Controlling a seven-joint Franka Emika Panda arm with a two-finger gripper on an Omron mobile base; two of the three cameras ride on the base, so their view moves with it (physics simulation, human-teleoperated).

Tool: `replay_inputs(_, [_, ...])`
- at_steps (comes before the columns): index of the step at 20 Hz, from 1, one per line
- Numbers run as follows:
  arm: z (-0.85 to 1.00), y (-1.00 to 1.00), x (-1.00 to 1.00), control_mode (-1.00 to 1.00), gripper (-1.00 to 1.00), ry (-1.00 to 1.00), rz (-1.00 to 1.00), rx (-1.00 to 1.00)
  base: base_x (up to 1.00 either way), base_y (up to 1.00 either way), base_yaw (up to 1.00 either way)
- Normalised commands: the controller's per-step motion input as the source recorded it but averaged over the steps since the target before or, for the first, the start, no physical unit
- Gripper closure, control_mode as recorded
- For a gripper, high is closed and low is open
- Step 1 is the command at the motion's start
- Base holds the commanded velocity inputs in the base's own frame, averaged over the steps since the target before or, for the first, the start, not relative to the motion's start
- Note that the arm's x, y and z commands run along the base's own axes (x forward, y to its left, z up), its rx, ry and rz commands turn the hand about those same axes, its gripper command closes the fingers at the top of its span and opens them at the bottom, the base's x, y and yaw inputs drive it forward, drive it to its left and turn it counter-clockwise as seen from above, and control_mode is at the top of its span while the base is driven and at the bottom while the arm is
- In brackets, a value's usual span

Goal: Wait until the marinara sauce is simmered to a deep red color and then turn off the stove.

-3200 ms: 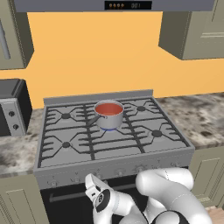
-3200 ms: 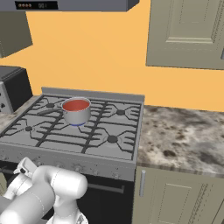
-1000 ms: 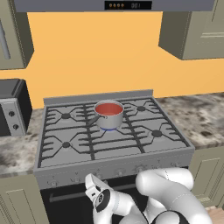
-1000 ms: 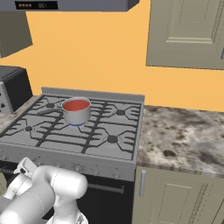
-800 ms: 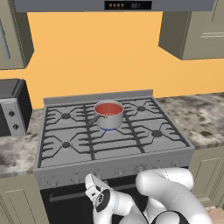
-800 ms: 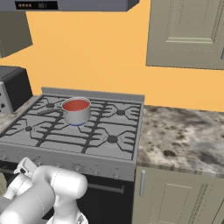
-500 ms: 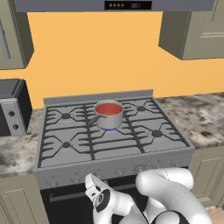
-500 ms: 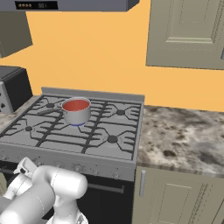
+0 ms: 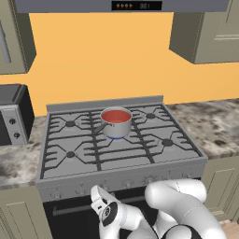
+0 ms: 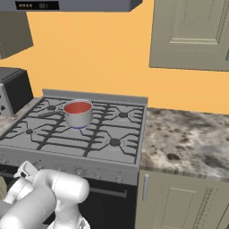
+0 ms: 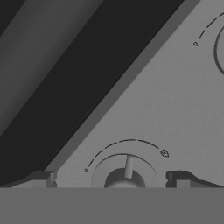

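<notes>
Sauce [image 9: 115, 115] sits in the small steel saucepan [image 9: 116, 126] on the centre-rear burner of the stove [image 9: 121, 154], upper middle of the left base frame; colour reads orange-red, probably not yet deep red. Hand [image 11: 109, 178] is low at the stove front, fingers [image 11: 41, 178] apart either side of one knob [image 11: 124, 177] at bottom centre of the hand frame, not touching it as far as I can tell.

Risks:
- Turning now cuts the flame before the sauce is done.
- Several knobs in the row; I can't confirm this one feeds the lit burner. A second knob [image 11: 220, 50] shows at the upper right edge.
- Off-centre closing could slip off the knob stem.
</notes>
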Motion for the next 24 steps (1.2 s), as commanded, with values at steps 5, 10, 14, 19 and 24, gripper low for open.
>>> replay_inputs(5, [0.0,0.0,0.0,-1.0,-1.0,0.0,0.0,0.0,0.0,0.0,0.0])
replay_inputs(10, [0.0,0.0,0.0,-1.0,-1.0,0.0,0.0,0.0,0.0,0.0,0.0])
replay_inputs(14, [0.0,0.0,0.0,-1.0,-1.0,0.0,0.0,0.0,0.0,0.0,0.0])
replay_inputs(19, [0.0,0.0,0.0,-1.0,-1.0,0.0,0.0,0.0,0.0,0.0,0.0])
replay_inputs(24, [0.0,0.0,0.0,-1.0,-1.0,0.0,0.0,0.0,0.0,0.0,0.0])
